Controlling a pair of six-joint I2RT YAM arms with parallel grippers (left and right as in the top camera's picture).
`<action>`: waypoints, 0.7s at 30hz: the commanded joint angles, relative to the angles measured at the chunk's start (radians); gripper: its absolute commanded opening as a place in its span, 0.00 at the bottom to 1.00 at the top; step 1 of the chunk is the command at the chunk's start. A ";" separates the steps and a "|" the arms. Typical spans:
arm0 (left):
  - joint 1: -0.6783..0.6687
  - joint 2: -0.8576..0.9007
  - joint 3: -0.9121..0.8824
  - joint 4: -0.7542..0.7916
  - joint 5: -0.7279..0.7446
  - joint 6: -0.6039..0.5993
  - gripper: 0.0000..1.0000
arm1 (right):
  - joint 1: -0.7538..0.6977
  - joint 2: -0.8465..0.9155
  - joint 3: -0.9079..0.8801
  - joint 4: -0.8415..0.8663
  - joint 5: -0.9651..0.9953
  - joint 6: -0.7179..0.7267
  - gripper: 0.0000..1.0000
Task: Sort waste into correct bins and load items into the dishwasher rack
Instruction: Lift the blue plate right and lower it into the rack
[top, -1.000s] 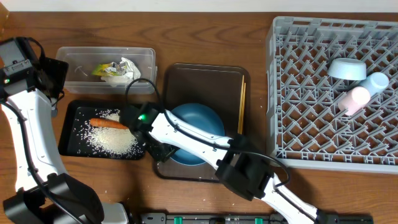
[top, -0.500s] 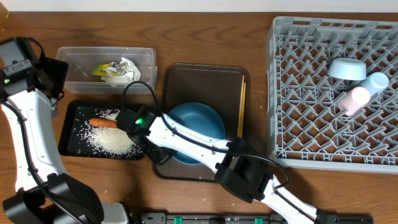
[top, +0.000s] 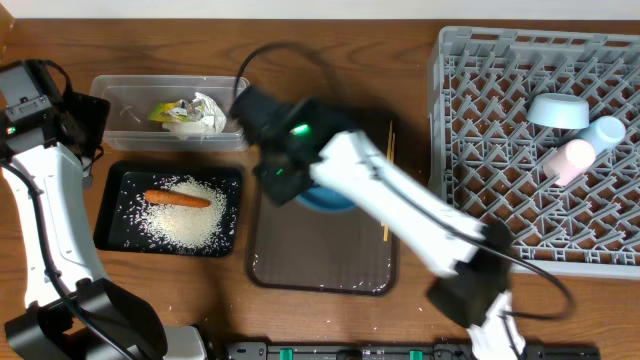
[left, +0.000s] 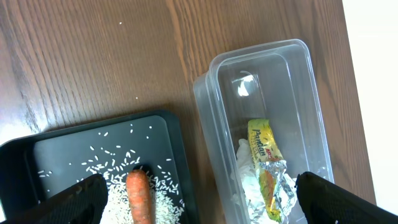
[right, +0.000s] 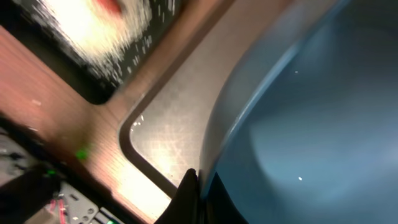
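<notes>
My right gripper (right: 198, 186) is shut on the rim of the wide blue bowl (right: 311, 112), over the brown serving tray (right: 168, 124). From overhead the right gripper (top: 290, 180) and its arm are motion-blurred and cover most of the bowl (top: 328, 200). Chopsticks (top: 390, 150) lie along the tray's right side. The black tray (top: 115, 215) holds rice (top: 185, 225) and a carrot (top: 177, 198). The clear tub (top: 125, 100) holds tissue (top: 205, 108) and a yellow-green wrapper (top: 165, 112). My left gripper (left: 199, 202) hangs open to the left of the carrot (left: 140, 199) and wrapper (left: 267, 162).
The grey dishwasher rack (top: 500, 150) fills the right side, with a white cup (top: 558, 110), a light-blue cup (top: 605, 132) and a pale pink cup (top: 570, 160) near its right edge. The brown serving tray (top: 320, 255) lies between the bins and the rack.
The right gripper closed on the bowl's rim. Its arm swung fast from the table's front toward the back, carrying the bowl to the tray's far end. The left arm stayed still.
</notes>
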 joint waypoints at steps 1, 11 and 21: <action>0.004 -0.002 0.011 0.000 -0.008 0.009 0.99 | -0.087 -0.110 0.024 -0.002 -0.034 -0.068 0.01; 0.004 -0.002 0.011 0.000 -0.008 0.009 0.98 | -0.568 -0.264 0.024 -0.082 -0.559 -0.302 0.01; 0.004 -0.002 0.011 0.000 -0.008 0.010 0.98 | -0.955 -0.262 -0.110 -0.298 -1.006 -0.745 0.01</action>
